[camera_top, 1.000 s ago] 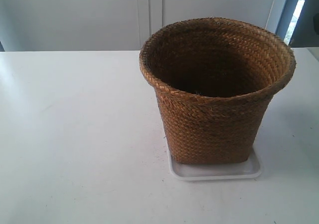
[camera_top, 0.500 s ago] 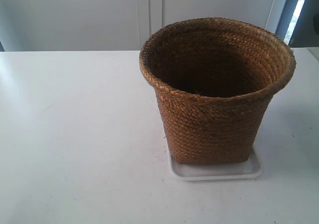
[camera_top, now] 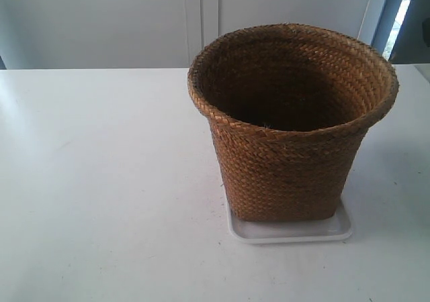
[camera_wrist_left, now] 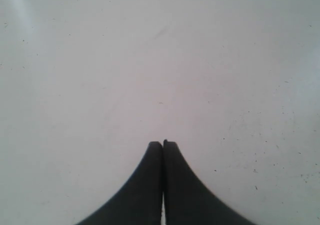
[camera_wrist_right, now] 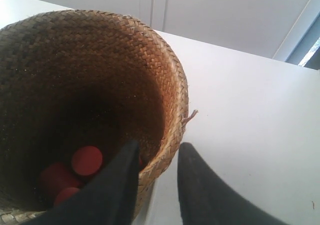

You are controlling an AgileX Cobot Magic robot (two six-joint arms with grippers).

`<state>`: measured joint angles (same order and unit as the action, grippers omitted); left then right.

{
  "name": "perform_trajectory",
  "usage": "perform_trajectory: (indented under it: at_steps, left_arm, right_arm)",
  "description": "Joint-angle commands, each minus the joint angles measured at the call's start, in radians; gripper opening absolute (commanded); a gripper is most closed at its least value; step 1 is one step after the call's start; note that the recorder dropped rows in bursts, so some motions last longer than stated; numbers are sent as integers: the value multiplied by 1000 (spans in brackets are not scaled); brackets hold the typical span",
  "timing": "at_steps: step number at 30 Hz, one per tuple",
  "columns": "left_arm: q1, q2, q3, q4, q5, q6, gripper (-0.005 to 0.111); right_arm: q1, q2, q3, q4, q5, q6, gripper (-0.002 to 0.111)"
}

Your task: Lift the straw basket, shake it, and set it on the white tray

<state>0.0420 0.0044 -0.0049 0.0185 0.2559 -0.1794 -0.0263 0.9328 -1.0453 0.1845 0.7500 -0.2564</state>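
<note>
The straw basket (camera_top: 289,161) stands upright with the white tray (camera_top: 336,231) under its base, and red round pieces (camera_wrist_right: 86,160) lie inside the basket at the bottom. The right gripper (camera_wrist_right: 159,146) hangs by the basket's rim, fingers partly apart and holding nothing. The left gripper (camera_wrist_left: 163,144) is pressed closed and empty over the bare table (camera_wrist_left: 150,60)

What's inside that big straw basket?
Red round pieces lie at the bottom of the straw basket; about three show. The right claw hides part of the bottom in that view, so more may lie there.
</note>
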Motion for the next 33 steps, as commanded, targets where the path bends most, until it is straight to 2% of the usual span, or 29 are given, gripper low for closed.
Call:
perform_trajectory:
  at_steps: [1,6,9,16,22,26,33]
  left_arm:
    - [-7,-4,5,1,-3,-4,0]
    - [-7,-4,5,1,-3,-4,0]
    - [-7,-4,5,1,-3,-4,0]
    - [-7,-4,5,1,-3,-4,0]
    - [-7,-4,5,1,-3,-4,0]
    - [-7,-4,5,1,-3,-4,0]
    - [-7,-4,5,1,-3,-4,0]
  right_arm:
    - [-4,-20,5,-5,-4,-9,27]
    - [-4,-132,34,-59,-11,-30,27]
    - [-4,-229,113,-61,-57,-30,27]
    - [-4,-500,467,-61,-291,-30,27]
    - [-4,-574,752,-44,-480,-8,27]
    - [-4,-618,882,-44,-630,9,27]
    - [-4,-846,1040,-44,-644,10,27]
